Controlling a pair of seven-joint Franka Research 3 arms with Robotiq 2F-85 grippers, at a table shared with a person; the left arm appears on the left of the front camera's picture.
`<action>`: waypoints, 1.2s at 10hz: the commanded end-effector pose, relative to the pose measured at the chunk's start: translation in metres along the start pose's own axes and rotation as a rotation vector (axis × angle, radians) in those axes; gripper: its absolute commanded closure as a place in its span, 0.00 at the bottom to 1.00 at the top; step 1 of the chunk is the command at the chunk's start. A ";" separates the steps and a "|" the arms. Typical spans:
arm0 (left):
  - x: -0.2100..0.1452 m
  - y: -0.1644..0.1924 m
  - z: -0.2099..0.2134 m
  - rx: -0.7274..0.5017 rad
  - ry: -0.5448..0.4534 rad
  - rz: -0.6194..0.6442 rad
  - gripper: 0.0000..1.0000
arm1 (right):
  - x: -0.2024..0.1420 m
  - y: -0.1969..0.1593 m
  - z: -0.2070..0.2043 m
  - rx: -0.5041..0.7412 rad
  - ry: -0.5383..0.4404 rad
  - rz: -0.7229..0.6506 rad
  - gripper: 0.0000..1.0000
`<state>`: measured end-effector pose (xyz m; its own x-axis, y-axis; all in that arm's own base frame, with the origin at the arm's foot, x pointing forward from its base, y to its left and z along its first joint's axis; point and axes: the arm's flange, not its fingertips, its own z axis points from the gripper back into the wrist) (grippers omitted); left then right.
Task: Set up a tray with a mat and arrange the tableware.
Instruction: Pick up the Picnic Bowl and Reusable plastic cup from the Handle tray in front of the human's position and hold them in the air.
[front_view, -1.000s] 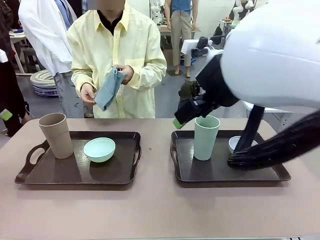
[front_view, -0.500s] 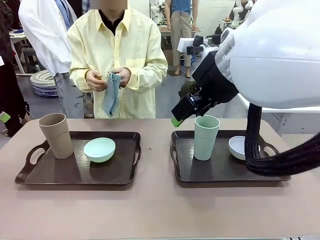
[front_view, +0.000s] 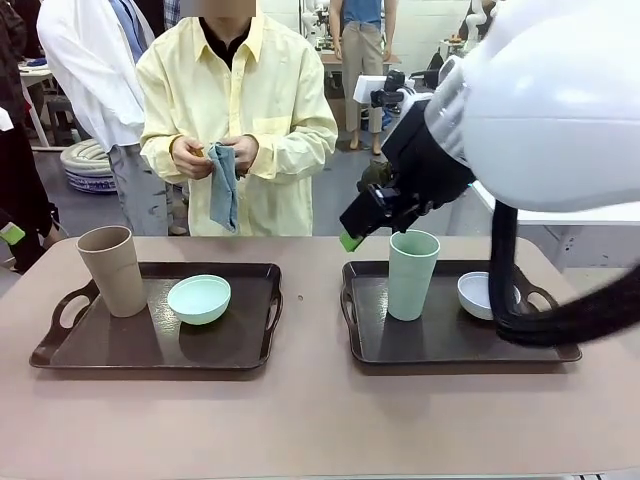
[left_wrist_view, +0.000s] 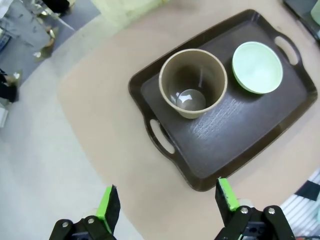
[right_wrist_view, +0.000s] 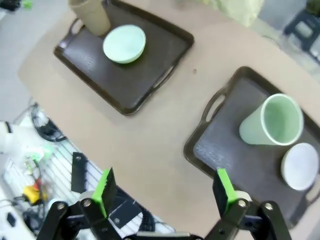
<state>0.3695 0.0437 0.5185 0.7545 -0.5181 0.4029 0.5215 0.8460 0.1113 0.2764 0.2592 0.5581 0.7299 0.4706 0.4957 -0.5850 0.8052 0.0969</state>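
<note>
Two dark brown handled trays lie side by side on the desk (front_view: 300, 420). On the left tray (front_view: 150, 348) the tan cup (front_view: 112, 270) stands upright near the left handle, with the mint green bowl (front_view: 199, 298) just to its right, not touching it. On the right tray (front_view: 430, 345) the mint green cup (front_view: 412, 275) stands upright, and the pale grey-white bowl (front_view: 474, 293) sits to its right, partly behind the right arm's black cable bundle (front_view: 505, 270).

At the far side a person in a pale yellow shirt (front_view: 250, 95) holds a blue-grey cloth (front_view: 224, 190) in both hands (front_view: 190, 158) (it hangs down in front of the shirt).

The left fingers (left_wrist_view: 108, 210) are spread wide with nothing between them, high over the desk off the left tray's handle end. The right fingers (right_wrist_view: 105, 192) are likewise spread and empty, raised above the desk at the left end of the right tray.
</note>
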 end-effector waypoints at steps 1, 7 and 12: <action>0.023 0.005 -0.005 -0.098 0.075 -0.060 0.00 | 0.061 0.019 -0.027 -0.007 0.133 -0.172 0.00; 0.044 0.035 -0.039 -0.362 0.002 -0.516 0.00 | 0.147 0.060 -0.127 -0.088 0.358 -0.304 0.00; 0.070 0.015 -0.063 -0.464 -0.120 -0.617 0.00 | 0.141 0.054 -0.143 -0.059 0.367 -0.297 0.00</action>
<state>0.4640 -0.0021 0.4872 0.2557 -0.8206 0.5111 0.9639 0.2569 -0.0699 0.4028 0.4249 0.5092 0.9444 0.3085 0.1135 -0.3225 0.9363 0.1389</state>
